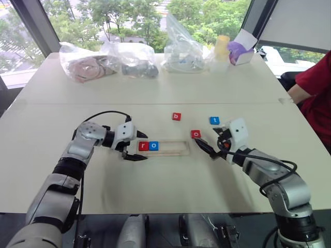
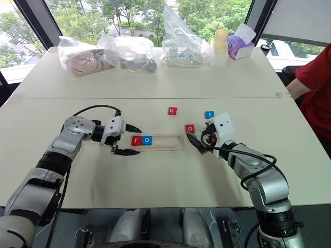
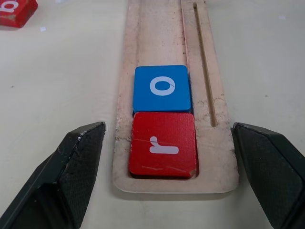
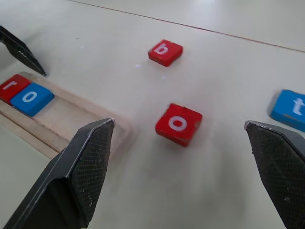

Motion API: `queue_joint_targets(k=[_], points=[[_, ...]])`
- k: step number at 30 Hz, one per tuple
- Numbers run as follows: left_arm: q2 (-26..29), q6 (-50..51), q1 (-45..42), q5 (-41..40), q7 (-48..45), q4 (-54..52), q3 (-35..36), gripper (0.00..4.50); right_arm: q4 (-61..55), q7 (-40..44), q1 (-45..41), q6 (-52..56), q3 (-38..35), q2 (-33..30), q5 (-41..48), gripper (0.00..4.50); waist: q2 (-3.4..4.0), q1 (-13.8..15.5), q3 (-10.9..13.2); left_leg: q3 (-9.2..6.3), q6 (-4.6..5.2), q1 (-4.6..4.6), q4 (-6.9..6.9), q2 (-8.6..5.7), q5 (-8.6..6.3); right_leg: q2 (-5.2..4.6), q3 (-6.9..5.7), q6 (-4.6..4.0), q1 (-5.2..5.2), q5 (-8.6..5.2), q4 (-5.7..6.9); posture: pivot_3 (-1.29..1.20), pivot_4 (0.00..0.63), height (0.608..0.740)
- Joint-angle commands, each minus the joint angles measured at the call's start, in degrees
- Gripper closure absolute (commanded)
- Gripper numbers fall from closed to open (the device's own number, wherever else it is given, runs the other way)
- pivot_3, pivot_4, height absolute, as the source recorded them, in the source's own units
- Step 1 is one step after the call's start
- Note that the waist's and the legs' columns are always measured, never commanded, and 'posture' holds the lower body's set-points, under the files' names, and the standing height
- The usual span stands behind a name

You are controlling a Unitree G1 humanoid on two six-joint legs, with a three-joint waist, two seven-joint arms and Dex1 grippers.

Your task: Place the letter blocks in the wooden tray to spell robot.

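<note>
The wooden tray (image 1: 168, 149) lies at the table's middle. A red "r" block (image 3: 163, 144) and a blue "o" block (image 3: 162, 88) sit side by side at its left end. My left gripper (image 1: 147, 146) is open, its fingers (image 3: 78, 157) straddling that end of the tray without touching the blocks. Right of the tray, a red "o" block (image 4: 178, 124) lies on the table, with a red "b" block (image 1: 177, 117) behind it and a blue "t" block (image 1: 214, 120) to its right. My right gripper (image 1: 208, 137) is open and empty, just in front of the red "o".
Several clear plastic bags (image 1: 134, 59) with contents line the table's far side, beside a yellowish cup (image 1: 222, 46) and a purple-and-white box (image 1: 240, 49). A person's red sleeve (image 1: 313, 85) is at the right edge.
</note>
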Motion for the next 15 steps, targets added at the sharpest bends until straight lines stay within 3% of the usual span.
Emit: queue_joint_targets(k=[1,9,15], points=[[2.23,2.10,1.46,-1.66,0.14,-6.48,1.95,0.01,4.55,-3.87,-8.25,-0.49,5.02,4.46,-4.21,0.00,0.01,-0.53,0.01,0.00,0.00,0.04,-0.01,0.04,0.00,0.02,0.06,-0.04,-0.05,0.03,0.04,0.00,0.150,0.740],[10.94,13.22,6.24,-4.76,2.70,-23.18,7.33,0.01,26.95,-12.99,-22.63,-1.88,5.70,18.15,-10.44,0.00,-0.01,-0.75,0.02,-0.04,0.00,-0.15,-0.08,0.05,0.00,-0.06,0.04,-0.04,-0.31,0.03,0.26,0.00,0.150,0.740],[12.05,21.04,10.25,-6.66,11.51,-34.76,12.73,0.01,39.58,-19.25,-30.59,-3.41,3.98,25.98,-13.28,0.00,0.01,-1.17,0.03,-0.02,0.00,-0.20,-0.09,0.02,0.00,-0.20,0.06,0.00,-0.39,0.04,0.27,0.00,0.150,0.740]])
